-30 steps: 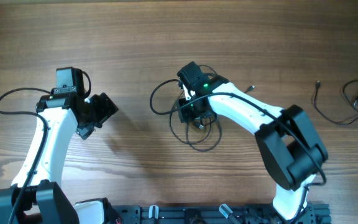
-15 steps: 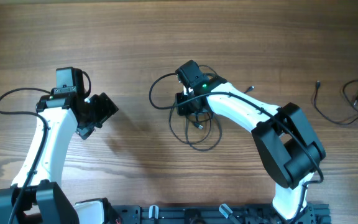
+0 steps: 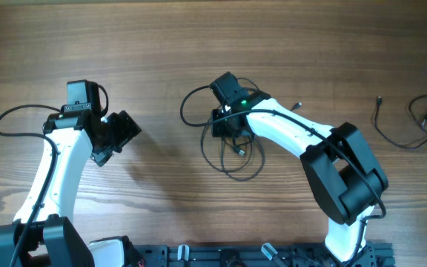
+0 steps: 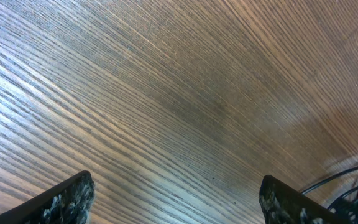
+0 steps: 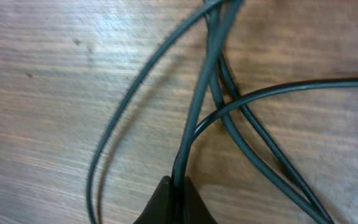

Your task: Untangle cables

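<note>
A wooden bench (image 3: 199, 44) is carrying two white robot arms with black wrists, seen from above. The cables (image 3: 232, 159) are lying in a loose tangle of thin dark loops near the middle of the bench, slightly right of centre.

The right pincer (image 3: 224, 127) is reaching down into the upper part of that tangle. In the right wrist view its fingertips (image 5: 166, 208) are pressing together at the bottom edge, clamping one dark strand that is running up and away from them. Other strands are crossing beside and under it on the wood, and one long loop is curving off to the left.

The left pincer (image 3: 118, 136) is hanging over bare wood on the left side of the bench, well apart from the tangle. In the left wrist view its fingers (image 4: 67, 200) are standing wide apart, with nothing between them but wood grain.

A separate cable (image 3: 414, 122) is lying by itself near the right edge of the bench, well apart from the tangle, with small plug ends showing.
</note>
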Controlling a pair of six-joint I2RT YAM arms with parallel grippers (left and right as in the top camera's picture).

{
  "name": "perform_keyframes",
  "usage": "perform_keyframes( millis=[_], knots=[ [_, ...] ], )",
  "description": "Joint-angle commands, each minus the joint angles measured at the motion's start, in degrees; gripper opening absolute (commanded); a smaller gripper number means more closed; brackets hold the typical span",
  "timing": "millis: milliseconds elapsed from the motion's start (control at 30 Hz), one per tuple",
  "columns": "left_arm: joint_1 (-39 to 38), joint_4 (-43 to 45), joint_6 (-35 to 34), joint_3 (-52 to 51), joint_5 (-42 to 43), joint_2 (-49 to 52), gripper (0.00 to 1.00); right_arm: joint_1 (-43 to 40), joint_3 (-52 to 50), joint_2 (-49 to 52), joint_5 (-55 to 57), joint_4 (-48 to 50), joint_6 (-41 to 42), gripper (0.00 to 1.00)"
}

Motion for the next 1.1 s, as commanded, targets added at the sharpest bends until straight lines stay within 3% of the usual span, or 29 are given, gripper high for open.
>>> perform_keyframes(
  millis=[0, 267, 467, 800, 900, 1067],
  knots=[
    [0.2, 0.0, -0.1, 0.2, -0.5, 0.1, 0.87, 0.1, 2.5, 0.5, 0.3, -3.7, -0.9, 0.04],
    [0.2, 0.2, -0.1, 0.2, -0.5, 0.1, 0.87, 0.1, 17.9, -7.1, -7.1, -15.5, -10.9, 0.04],
    [0.2, 0.2, -0.1, 0.2, -0.6, 0.1, 0.87, 0.1, 29.0, -13.0, -8.5, -15.1, -11.8, 0.04],
    [0.2, 0.2, -0.1, 0.2, -0.1, 0.1, 0.87, 0.1, 29.0, -14.9, -8.5, -16.0, -11.8, 0.04],
    [0.2, 0.3, -0.1, 0.2, 2.6, 0.1, 0.87, 0.1, 28.9, -14.6, -7.9, -16.4, -11.8, 0.05],
    [0.2, 1.7, 0.6, 0.2, 16.5, 0.1, 0.92, 0.1, 28.9, -14.4, -6.5, -16.2, -10.7, 0.04]
  ],
)
